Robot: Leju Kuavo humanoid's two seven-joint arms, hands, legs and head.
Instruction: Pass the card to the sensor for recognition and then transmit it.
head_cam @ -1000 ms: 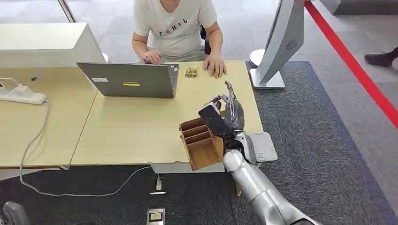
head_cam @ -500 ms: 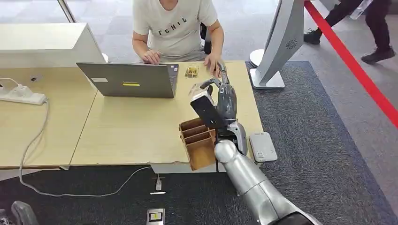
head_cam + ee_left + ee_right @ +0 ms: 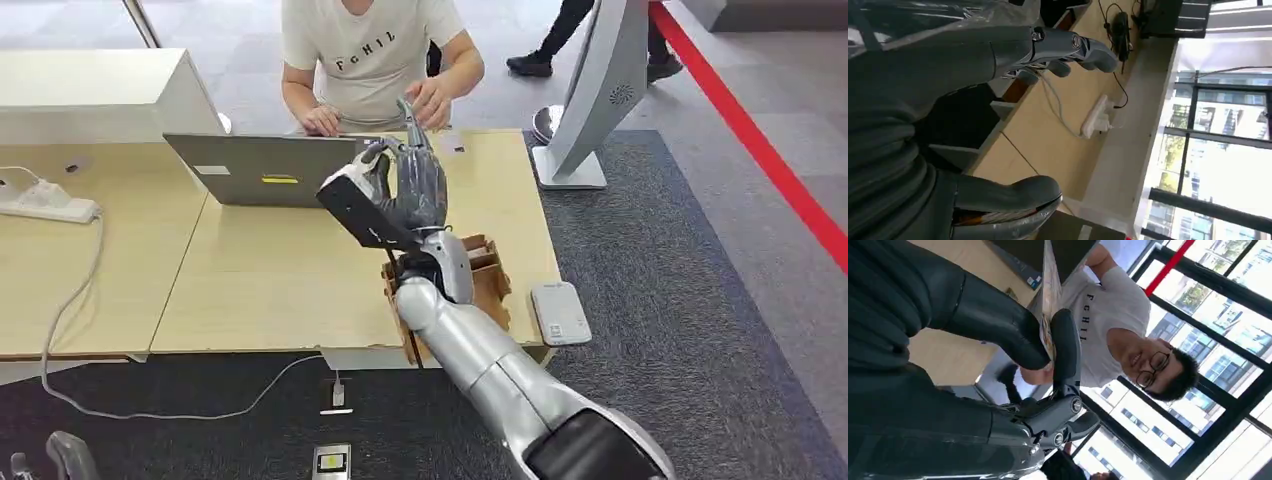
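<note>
Right hand (image 3: 415, 190) is raised over the wooden table (image 3: 270, 270), fingers pointing away from the robot toward the seated person (image 3: 370, 60), and it holds the card (image 3: 362, 210). In the right wrist view the card (image 3: 1048, 295) appears edge-on, pinched between the thick thumb and a dark finger (image 3: 1065, 347), with the other fingers curled below. From the head camera the card is mostly hidden at the fingers. The person's hand (image 3: 428, 100) is lifted near the robot's fingertips, not touching the card as far as can be told. Behind the silver forearm sits a brown wooden slotted holder (image 3: 492, 285) at the table's near edge, and beside it, at the table's right corner, lies a grey flat card reader (image 3: 559, 312). A white power strip (image 3: 48, 203) rests on the adjoining table at left. Left hand (image 3: 948, 125) has its fingers spread apart around nothing, thumb set well away from the others, with that table and power strip (image 3: 1096, 117) beyond it.
</note>
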